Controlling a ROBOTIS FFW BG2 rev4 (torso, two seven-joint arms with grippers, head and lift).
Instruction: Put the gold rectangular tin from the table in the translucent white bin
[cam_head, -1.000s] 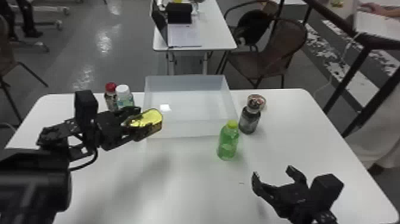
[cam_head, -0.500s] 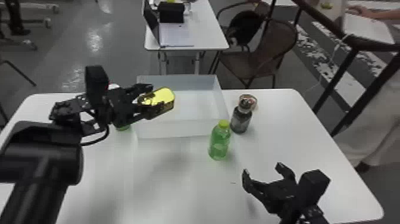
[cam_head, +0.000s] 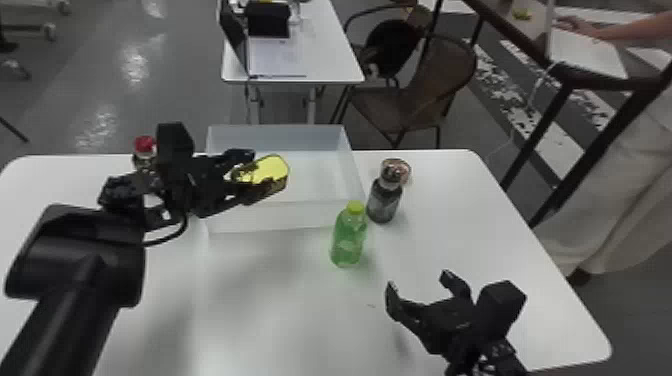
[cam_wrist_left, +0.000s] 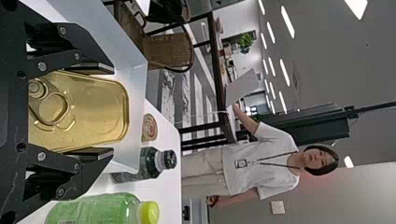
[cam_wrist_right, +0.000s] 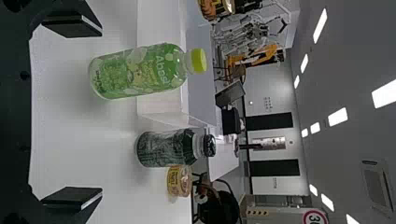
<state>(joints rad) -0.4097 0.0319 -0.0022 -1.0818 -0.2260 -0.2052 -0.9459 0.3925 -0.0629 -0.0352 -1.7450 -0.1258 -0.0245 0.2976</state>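
- Left hand (cam_head: 247, 176), left of centre — clamped on the gold rectangular tin (cam_head: 272, 172), seen across the left part of the translucent white bin (cam_head: 275, 217).
- Right hand (cam_head: 419, 281), lower right — fingers apart.
- Green bottle (cam_head: 348, 240) upright on the desk (cam_head: 280, 310), centre of frame.

Pretty much everything on this bot is black. The left arm (cam_head: 80, 255) has a chunky, rounded housing with a soft grey sheen, plus a thin black cable (cam_head: 172, 239) looping by the wrist. Left gripper (cam_head: 250, 176) is all angular plates with silvery screws (cam_wrist_left: 42, 66) and pale scratches on its base. Right gripper (cam_head: 418, 279) matches: black, with blocky pads (cam_wrist_right: 70, 25) and a boxy black block (cam_head: 501, 300) behind.
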